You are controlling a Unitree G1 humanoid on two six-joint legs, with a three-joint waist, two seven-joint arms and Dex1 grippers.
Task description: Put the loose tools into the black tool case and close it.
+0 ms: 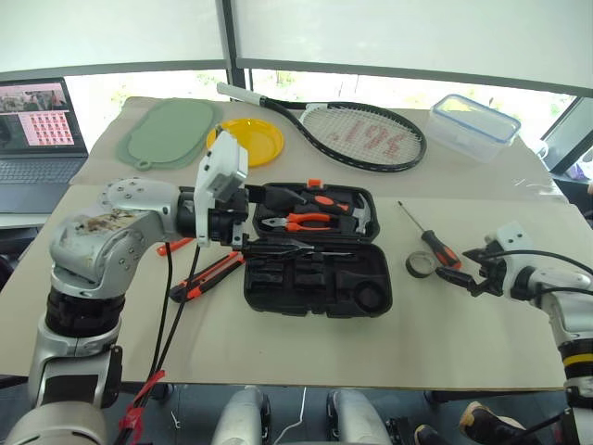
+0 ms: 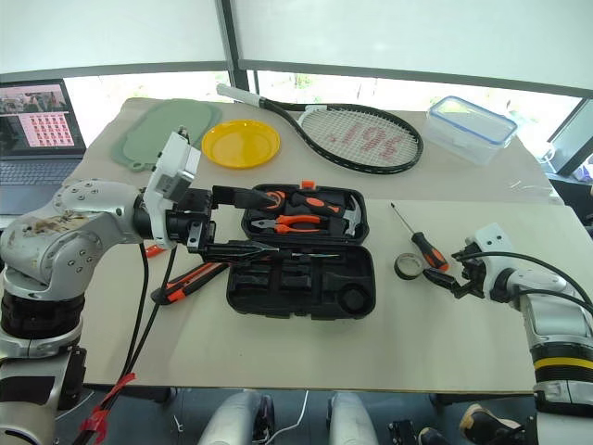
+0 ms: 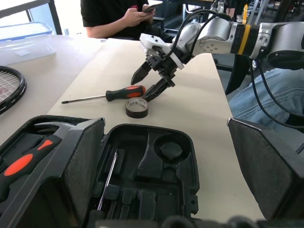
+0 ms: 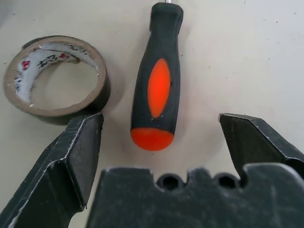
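The black tool case (image 1: 315, 283) lies open mid-table, its far half holding pliers (image 1: 310, 221) and a hammer (image 1: 364, 215). A thin metal shaft (image 3: 107, 178) rests in the near half. My left gripper (image 2: 243, 222) hovers open over the case's left side. To the right of the case lie a black-and-orange screwdriver (image 1: 435, 247) and a dark tape roll (image 1: 420, 265). My right gripper (image 4: 159, 123) is open low over the table, its fingers either side of the screwdriver handle's butt end, apart from it. A black-and-orange utility knife (image 1: 208, 276) lies left of the case.
An orange-tipped tool (image 1: 174, 247) shows partly under my left arm. At the back are a racket (image 1: 361, 134), a yellow plate (image 1: 248, 141), a green mat (image 1: 171, 133) and a clear box (image 1: 474, 125). A laptop (image 1: 37, 130) stands far left. A seated person (image 3: 118, 16) is beyond the table.
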